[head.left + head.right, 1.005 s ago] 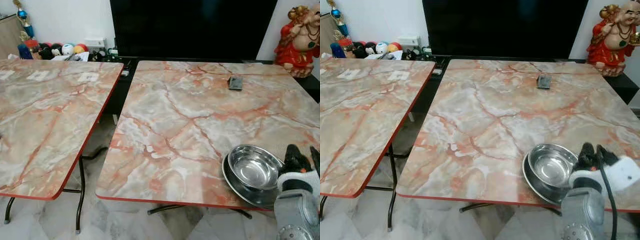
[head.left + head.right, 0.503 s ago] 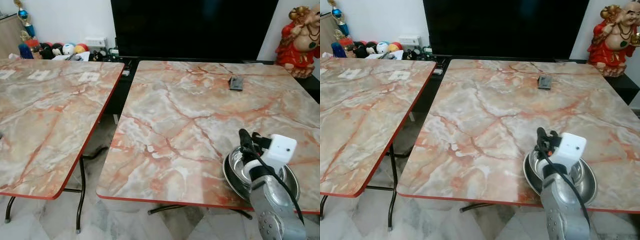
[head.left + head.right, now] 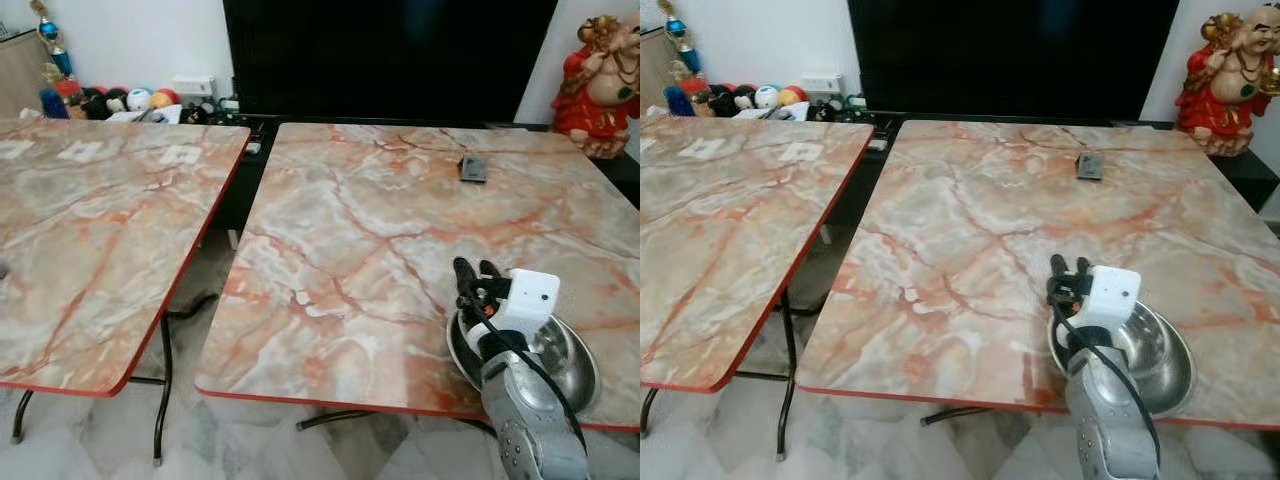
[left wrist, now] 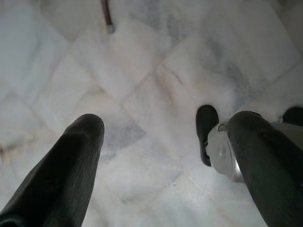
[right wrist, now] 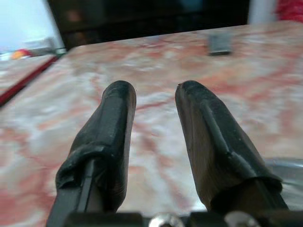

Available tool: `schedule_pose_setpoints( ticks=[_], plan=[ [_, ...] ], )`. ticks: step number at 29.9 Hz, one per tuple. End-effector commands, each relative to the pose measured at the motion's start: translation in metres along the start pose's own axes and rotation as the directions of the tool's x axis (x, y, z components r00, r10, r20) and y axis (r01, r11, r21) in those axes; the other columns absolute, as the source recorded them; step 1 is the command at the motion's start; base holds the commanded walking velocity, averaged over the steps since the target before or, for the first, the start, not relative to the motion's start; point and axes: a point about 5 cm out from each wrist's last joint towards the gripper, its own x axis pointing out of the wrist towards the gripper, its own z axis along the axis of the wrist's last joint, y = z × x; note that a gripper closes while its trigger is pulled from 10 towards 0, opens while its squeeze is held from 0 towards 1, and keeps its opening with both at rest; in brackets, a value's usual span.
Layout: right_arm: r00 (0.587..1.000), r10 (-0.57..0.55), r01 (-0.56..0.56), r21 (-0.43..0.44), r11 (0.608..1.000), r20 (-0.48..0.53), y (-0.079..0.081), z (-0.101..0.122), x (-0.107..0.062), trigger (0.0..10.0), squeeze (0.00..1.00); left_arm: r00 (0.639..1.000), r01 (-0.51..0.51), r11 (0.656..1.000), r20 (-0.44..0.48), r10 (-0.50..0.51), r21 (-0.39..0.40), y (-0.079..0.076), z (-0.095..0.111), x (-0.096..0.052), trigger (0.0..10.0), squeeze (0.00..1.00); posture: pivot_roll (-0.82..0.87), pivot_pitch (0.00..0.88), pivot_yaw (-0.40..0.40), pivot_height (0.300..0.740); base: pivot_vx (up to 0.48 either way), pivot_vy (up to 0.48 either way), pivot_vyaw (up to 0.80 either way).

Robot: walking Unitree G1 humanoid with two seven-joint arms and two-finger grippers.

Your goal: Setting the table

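- You see two tables w/ a pink marble pattern; the right table point(image 3: 380, 250) stands in front of you, the left table point(image 3: 90, 230) beside it, w/ a gap between them.
- The task's things: a steel bowl point(image 3: 1150, 350) sits inside a steel plate point(image 3: 1175, 385), both at the near right corner of the right table, close to its red front edge.
- Your right gripper point(image 3: 469, 281) is above the left rim of the bowl, the fingers point away from you, toward the middle of the table.
- In the right wrist view the two black fingers point(image 5: 109, 142) stand a little apart, nothing between them; a bit of the steel rim shows at the side.
- Your left gripper point(image 4: 170, 156) hangs low over the white tile floor point(image 4: 142, 71); fingers wide apart, nothing held.
- A small dark flat thing point(image 3: 472, 168), maybe a remote, lies on the far part of the right table, well apart from the bowl.
- Behind the tables: a big black TV screen point(image 3: 390, 55), a red figurine point(image 3: 600, 80) at the far right, and some colourful toys point(image 3: 110, 100) at the far left.
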Motion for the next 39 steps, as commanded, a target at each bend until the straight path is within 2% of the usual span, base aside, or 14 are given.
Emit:
schedule_pose_setpoints(
  ticks=[1, 13, 28, 39],
  plan=[
    [1.000, 0.016, -0.015, 0.011, 1.000, -0.012, 0.004, -0.004, 0.001, 10.0, 0.00, 0.999, -0.003, 1.000, -0.047, 0.003, -0.006, 0.001, -0.012, -0.003, 10.0, 0.00, -0.02, 0.000, 0.001, 0.740, 0.000, 0.469, 0.00],
    [1.000, 0.015, -0.014, 0.032, 0.999, -0.005, 0.007, -0.007, 0.004, 10.0, 0.00, 0.998, -0.001, 1.000, -0.059, 0.001, 0.000, 0.001, -0.015, -0.004, 10.0, 0.00, -0.02, 0.000, 0.001, 0.740, 0.000, 0.471, 0.00],
    [1.000, 0.030, -0.029, 0.018, 0.999, -0.008, 0.008, -0.006, 0.008, 10.0, 0.00, 0.998, -0.024, 1.000, -0.065, 0.024, -0.013, 0.017, -0.019, -0.006, 10.0, 0.00, -0.02, 0.000, -0.006, 0.740, 0.000, 0.472, 0.00],
    [1.000, 0.021, -0.021, 0.008, 1.000, -0.006, 0.007, -0.004, 0.013, 10.0, 0.00, 0.997, -0.025, 0.999, -0.073, 0.023, -0.025, 0.016, -0.025, -0.008, 10.0, 0.00, -0.01, 0.008, -0.009, 0.740, 0.000, 0.472, 0.00]
  ],
)
